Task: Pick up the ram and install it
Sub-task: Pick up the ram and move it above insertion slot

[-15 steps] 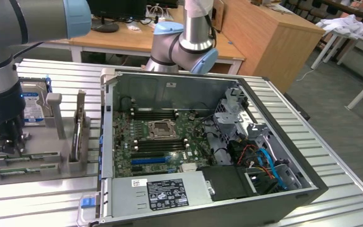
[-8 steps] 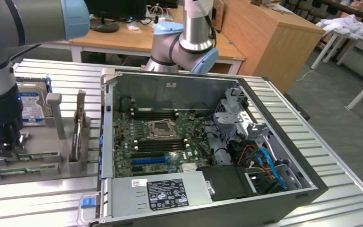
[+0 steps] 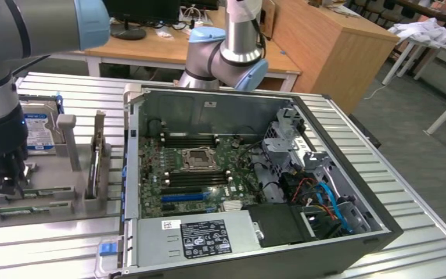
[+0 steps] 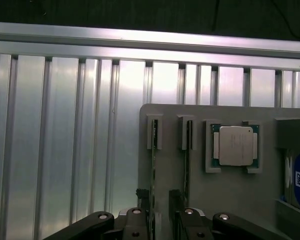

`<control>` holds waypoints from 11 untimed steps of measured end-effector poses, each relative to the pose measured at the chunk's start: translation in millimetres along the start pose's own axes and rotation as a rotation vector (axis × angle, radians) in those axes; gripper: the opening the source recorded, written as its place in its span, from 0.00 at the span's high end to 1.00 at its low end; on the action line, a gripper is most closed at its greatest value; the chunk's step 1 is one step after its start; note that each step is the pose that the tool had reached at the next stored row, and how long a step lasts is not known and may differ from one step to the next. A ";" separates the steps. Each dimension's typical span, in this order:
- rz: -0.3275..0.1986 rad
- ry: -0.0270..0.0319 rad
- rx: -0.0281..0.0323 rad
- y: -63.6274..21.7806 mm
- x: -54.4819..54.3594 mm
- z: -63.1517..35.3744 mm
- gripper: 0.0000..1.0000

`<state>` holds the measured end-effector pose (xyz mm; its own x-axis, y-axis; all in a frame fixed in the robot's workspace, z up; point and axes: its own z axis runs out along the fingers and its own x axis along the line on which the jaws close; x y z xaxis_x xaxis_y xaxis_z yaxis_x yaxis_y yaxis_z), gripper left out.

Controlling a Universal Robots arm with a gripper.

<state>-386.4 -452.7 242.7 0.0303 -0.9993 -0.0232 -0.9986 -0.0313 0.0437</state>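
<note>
A ribbed metal desk (image 3: 417, 197) runs from near to far, its grooves catching pale, even light. In the wrist view the ribs shine in bright bands, and a dark strip lies beyond the desk's far edge. Behind the desk stands a wooden table (image 3: 149, 52) on a white frame, with a black monitor foot (image 3: 128, 32) on top. To the exterior view's right of it is a tall wooden cabinet (image 3: 324, 52). Grey floor (image 3: 409, 116) opens on the exterior view's right. There, far off, a white-legged table (image 3: 399, 61) carries a crumpled white cloth (image 3: 428, 29).
</note>
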 end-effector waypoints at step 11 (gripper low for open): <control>0.000 0.0001 -0.0002 -0.7 0.4 15.9 0.70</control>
<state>-386.4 -452.8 226.8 0.0303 -0.9993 -0.0231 -0.9985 -0.0313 0.0438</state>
